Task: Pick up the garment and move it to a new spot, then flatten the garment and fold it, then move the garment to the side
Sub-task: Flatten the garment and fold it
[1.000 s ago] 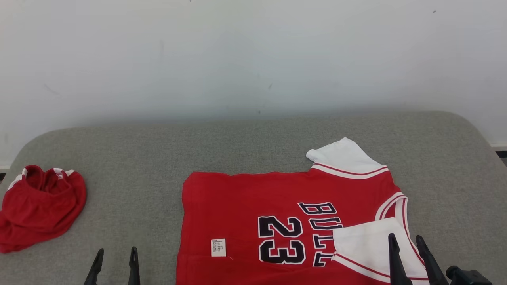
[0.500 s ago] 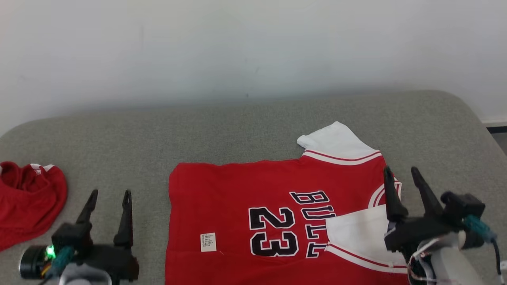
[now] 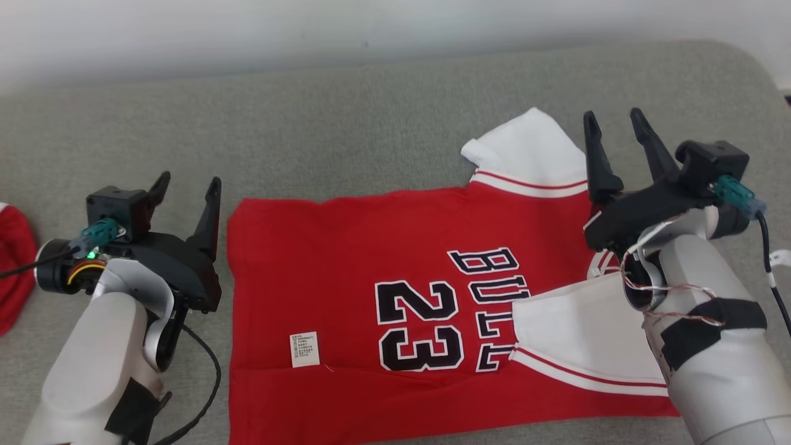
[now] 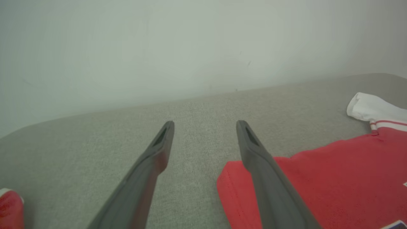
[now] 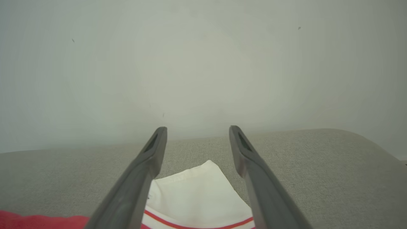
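Note:
A red jersey garment [image 3: 371, 259] with white sleeves and black "BULLS 23" print lies flat on the grey cushion. One white sleeve is folded onto its front at the lower right; the other sleeve [image 3: 525, 148] sticks out at the far side. My left gripper [image 3: 188, 185] stands open just left of the garment's far left corner [image 4: 232, 171], holding nothing. Above the collar end, beside the far sleeve [image 5: 194, 194], my right gripper [image 3: 612, 122] hangs open and empty.
A second crumpled red cloth [image 3: 12, 266] lies at the far left edge, also seen as cloth [image 4: 9, 206]. The grey cushion [image 3: 346, 117] ends at a pale wall [image 5: 203, 63] behind. Bare cushion stretches beyond the jersey and between it and the red cloth.
The head camera has tilted down, so the scene shifted up. Both arms have risen into view and reached forward, the left beside the jersey's left edge, the right over its collar end. Both stay open.

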Motion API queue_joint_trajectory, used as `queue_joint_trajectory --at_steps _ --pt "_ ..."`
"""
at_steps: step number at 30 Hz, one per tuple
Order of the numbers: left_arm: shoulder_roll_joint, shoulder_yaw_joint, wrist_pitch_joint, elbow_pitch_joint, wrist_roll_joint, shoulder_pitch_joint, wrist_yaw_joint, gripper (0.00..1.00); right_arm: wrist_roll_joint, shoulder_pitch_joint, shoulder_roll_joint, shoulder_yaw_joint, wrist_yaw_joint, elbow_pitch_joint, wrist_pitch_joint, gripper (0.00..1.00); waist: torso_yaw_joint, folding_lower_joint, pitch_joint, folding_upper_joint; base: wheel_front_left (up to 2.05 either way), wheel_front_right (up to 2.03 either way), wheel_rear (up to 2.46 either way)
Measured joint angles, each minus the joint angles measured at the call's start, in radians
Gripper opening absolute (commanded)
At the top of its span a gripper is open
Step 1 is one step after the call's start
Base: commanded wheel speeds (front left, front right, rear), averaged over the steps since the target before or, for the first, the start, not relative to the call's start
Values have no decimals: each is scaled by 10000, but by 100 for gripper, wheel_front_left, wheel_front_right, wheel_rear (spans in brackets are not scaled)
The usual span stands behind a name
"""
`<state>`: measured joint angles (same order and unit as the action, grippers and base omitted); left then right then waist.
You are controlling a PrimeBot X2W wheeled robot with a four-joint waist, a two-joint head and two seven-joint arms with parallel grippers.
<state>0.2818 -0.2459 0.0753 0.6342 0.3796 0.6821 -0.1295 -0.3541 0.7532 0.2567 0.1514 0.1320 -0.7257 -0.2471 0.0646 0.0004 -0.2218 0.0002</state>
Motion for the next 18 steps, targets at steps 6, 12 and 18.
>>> queue_joint_trajectory --at_steps 6,12,18 --pt "249 -807 -537 1011 1141 499 -12 100 -146 773 -35 422 0 -957 -102 100 193 0 -504 1 0 0 0" --pt "537 -1440 -930 1275 2278 711 -12 100 -151 1355 10 857 0 -1735 -144 100 334 -2 -678 0 0 0 0" --pt "612 -2017 -1037 1521 2842 1153 -12 100 -132 1935 -2 1051 0 -1992 -165 100 337 -3 -933 0 0 0 0"
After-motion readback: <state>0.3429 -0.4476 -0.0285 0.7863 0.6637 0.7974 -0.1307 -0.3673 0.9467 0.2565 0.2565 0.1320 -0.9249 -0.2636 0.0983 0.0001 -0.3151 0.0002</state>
